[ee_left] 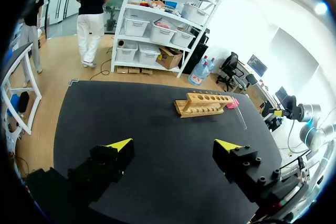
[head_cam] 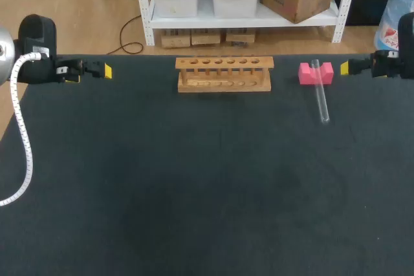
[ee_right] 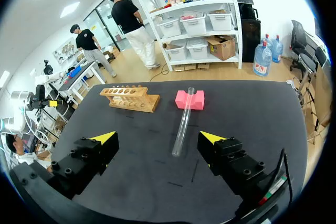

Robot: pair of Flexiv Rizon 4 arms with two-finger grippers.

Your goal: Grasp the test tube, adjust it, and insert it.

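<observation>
Status: grasp step not started. Both arms sat at the far side of the surface (head_cam: 194,192), one at each edge. Left end effector (ee_left: 173,145): fingers wide apart, empty, only bare surface between the tips. Right end effector (ee_right: 157,137): also wide and empty, with the test tube (ee_right: 182,124) lying ahead of it, roughly in line with the gap.

The test tube lay on the right side of the surface. What looked like its open end was propped in the notch of the pink block (head_cam: 305,73) and its rounded end was down on the surface, so it sat slightly tilted, not flat. Neither arm touched it. The wooden rack (head_cam: 224,74) stood left of the block, apart from the tube, and its top holes were all vacant as far as the head view showed.

Judgement: the right arm was the obvious pick arm, being much nearer; the left was across the surface, beyond the rack. The next move called for the right arm to come over the tube, straddle it across its width, and close near the raised end, where there was room beneath. Glass is round and slick, so a light, centred pinch; an off-centre one would likely roll it off the block. The rest would be reorienting it to upright, then lining it up with a rack hole.
</observation>
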